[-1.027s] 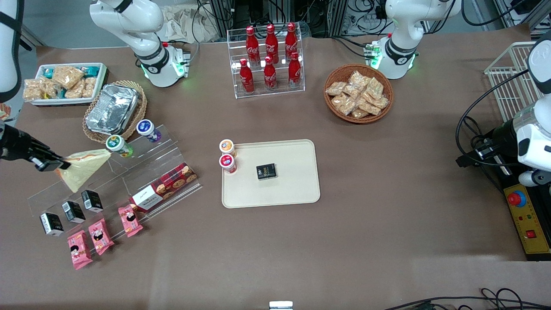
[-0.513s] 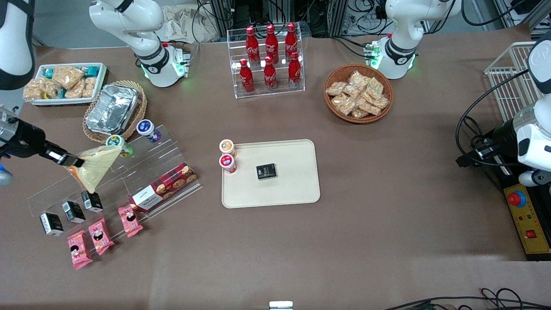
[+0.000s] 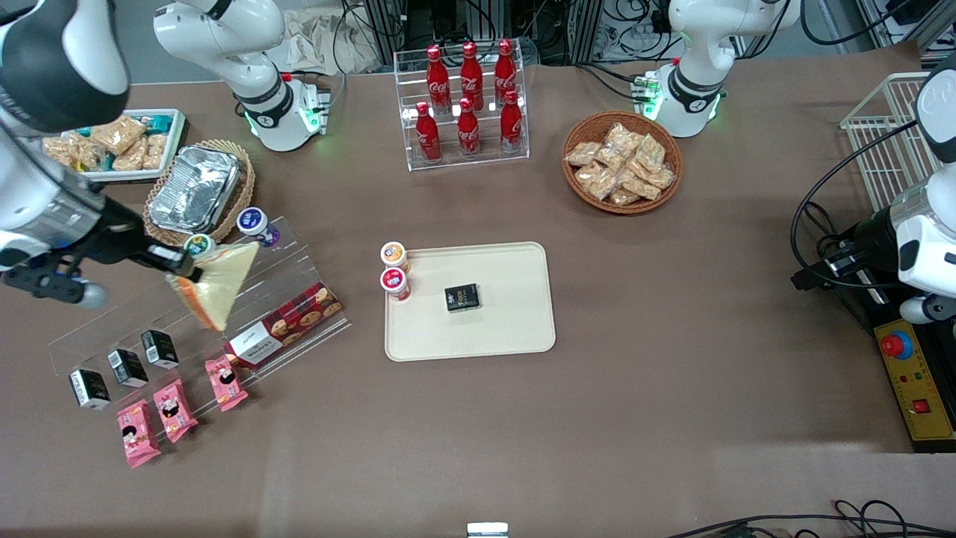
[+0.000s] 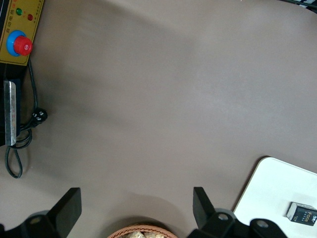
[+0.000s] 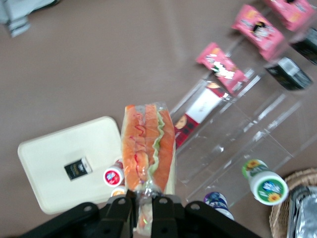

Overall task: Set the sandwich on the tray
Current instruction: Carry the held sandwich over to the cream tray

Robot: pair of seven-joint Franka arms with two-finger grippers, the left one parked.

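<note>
My right gripper (image 3: 183, 270) (image 5: 142, 203) is shut on the clear-wrapped sandwich (image 3: 215, 284) (image 5: 148, 146), a pale wedge with orange and green filling. It hangs in the air over the clear acrylic stand (image 3: 224, 299), above the red biscuit box (image 3: 284, 325). The cream-beige tray (image 3: 508, 329) (image 5: 54, 153) lies flat at the table's middle, toward the parked arm from the sandwich. A small black packet (image 3: 462, 297) (image 5: 78, 168) rests on it, and two round cups (image 3: 395, 282) stand at its edge nearest the sandwich.
The stand holds the biscuit box, black packets (image 3: 127, 366) and capped cups (image 3: 254, 224). Pink packets (image 3: 175, 407) lie in front of it. A foil tray (image 3: 194, 187), white snack bin (image 3: 112, 146), cola rack (image 3: 467, 104) and snack basket (image 3: 621, 162) sit farther from the camera.
The gripper has carried the sandwich higher over the stand and toward the tray; the arm's wrist now shows fully in the front view. Nothing else moved.
</note>
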